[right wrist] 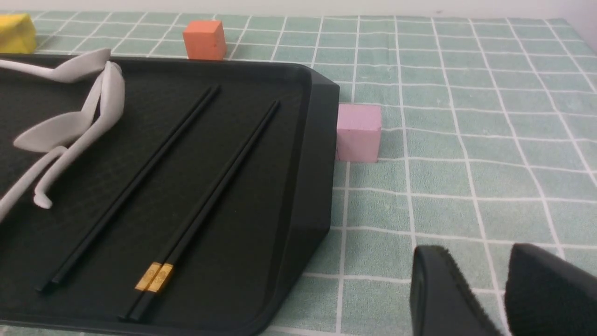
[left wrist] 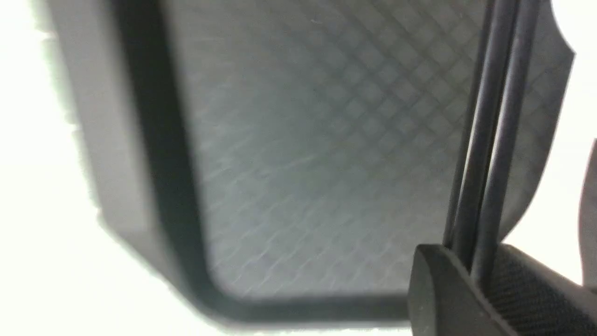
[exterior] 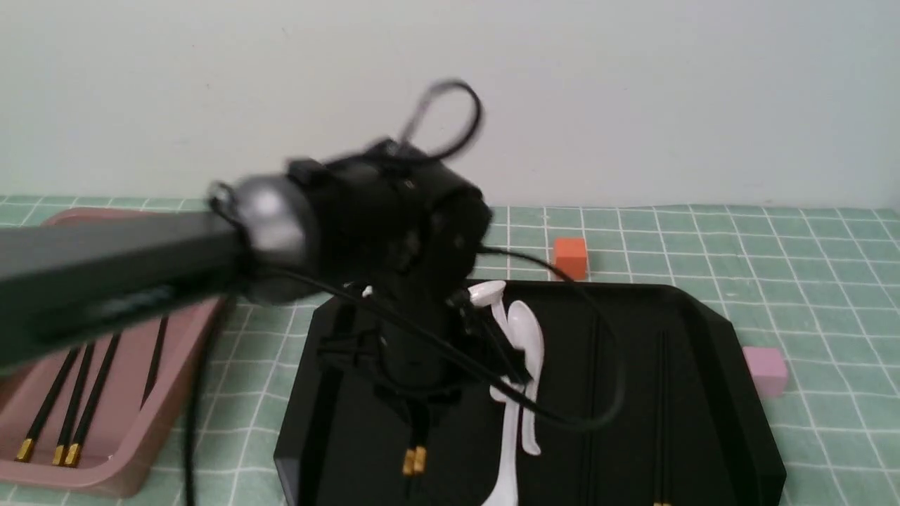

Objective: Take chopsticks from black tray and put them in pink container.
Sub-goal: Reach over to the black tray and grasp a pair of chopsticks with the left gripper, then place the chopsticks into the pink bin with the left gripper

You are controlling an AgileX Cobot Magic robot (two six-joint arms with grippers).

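The tray (exterior: 724, 393) should be left by a straight lift. The pair should be held level and carried left to the pink tub (exterior: 126, 478), so the spoons (exterior: 524, 337) are not bumped. The left gripper (left wrist: 480, 275) is closed on two chopsticks (left wrist: 489, 140), pinched between its jaws over the tray.

No legible text anywhere.
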